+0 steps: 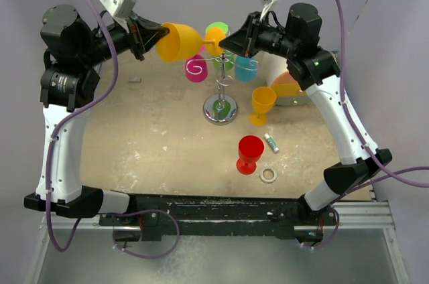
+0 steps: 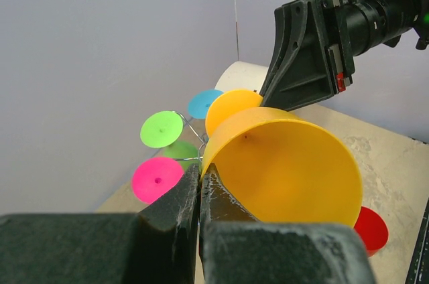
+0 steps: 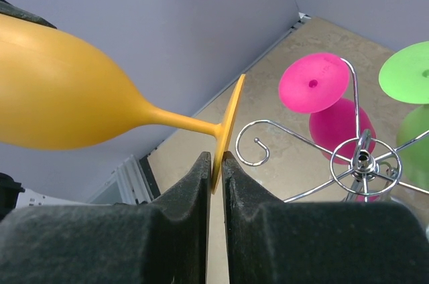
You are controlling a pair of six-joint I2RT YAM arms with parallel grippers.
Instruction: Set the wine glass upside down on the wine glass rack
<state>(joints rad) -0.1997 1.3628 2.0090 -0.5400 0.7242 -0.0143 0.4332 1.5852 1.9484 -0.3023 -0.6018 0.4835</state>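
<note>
An orange wine glass (image 1: 179,41) hangs horizontally in the air between both arms, above the wine glass rack (image 1: 220,108). My left gripper (image 1: 159,35) is shut on the rim of its bowl (image 2: 288,170), with the fingertips (image 2: 200,173) pinching the edge. My right gripper (image 1: 221,44) is shut on the edge of the glass's foot (image 3: 228,130), which stands between its jaws (image 3: 216,162). The rack's chrome hub (image 3: 362,160) and an empty curled arm (image 3: 258,143) lie just beyond the foot. Pink (image 3: 314,86) and green (image 3: 409,73) glasses hang upside down on it.
On the table stand a yellow-orange glass (image 1: 263,104) and a red glass (image 1: 250,153). Near them lie a small tube (image 1: 271,142) and a tape ring (image 1: 269,175). A round white-and-orange box (image 1: 289,88) sits at the back right. A blue glass (image 1: 246,68) also hangs on the rack.
</note>
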